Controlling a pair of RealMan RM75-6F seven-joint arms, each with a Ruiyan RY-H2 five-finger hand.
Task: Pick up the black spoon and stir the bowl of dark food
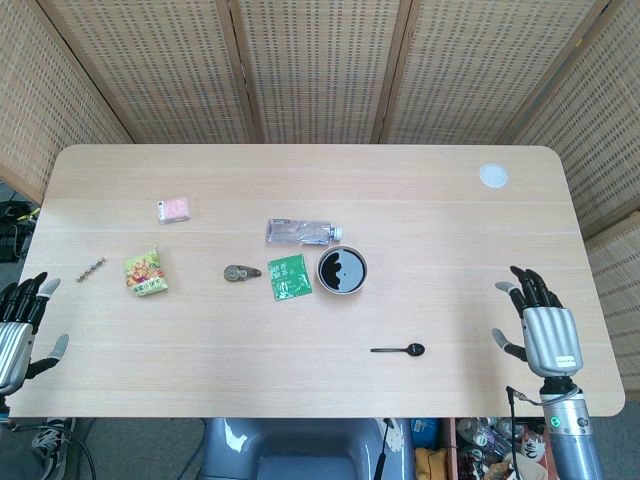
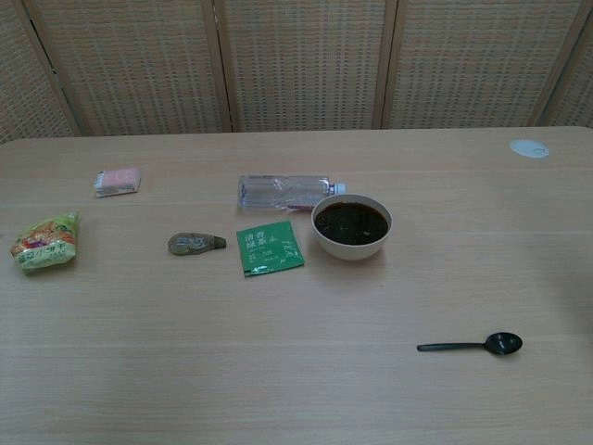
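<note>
Fingers (image 1: 527,284) of right hand (image 1: 542,330) spread apart, grasping nothing; hand sits at table (image 1: 450,200) edge, well right of bowl (image 1: 342,271). Left hand (image 1: 18,320): fingers likewise splayed, nothing held, at the edge far left of bowl; neither hand shows in chest view.

Black spoon (image 2: 473,346) lies flat on tabletop, near-right of bowl and closer to robot, handle pointing left, scoop end to the right; apart from both hands. Bowl, white w/ dark food, stands approx. mid-table.

Just left of bowl: green sachet (image 2: 269,247) w/ white print, characters too small to read. Left of that, a small grey-brown teardrop-shaped item (image 2: 195,243). Just behind bowl: clear plastic bottle (image 2: 285,192) lying on its side, cap toward the right. Farther left of bowl: yellow-green snack bag (image 2: 44,242) (print illegible), pink packet (image 2: 119,181) behind it, small beaded piece (image 1: 91,269) near left edge. White round disc (image 2: 529,148) far right-rear of bowl.
</note>
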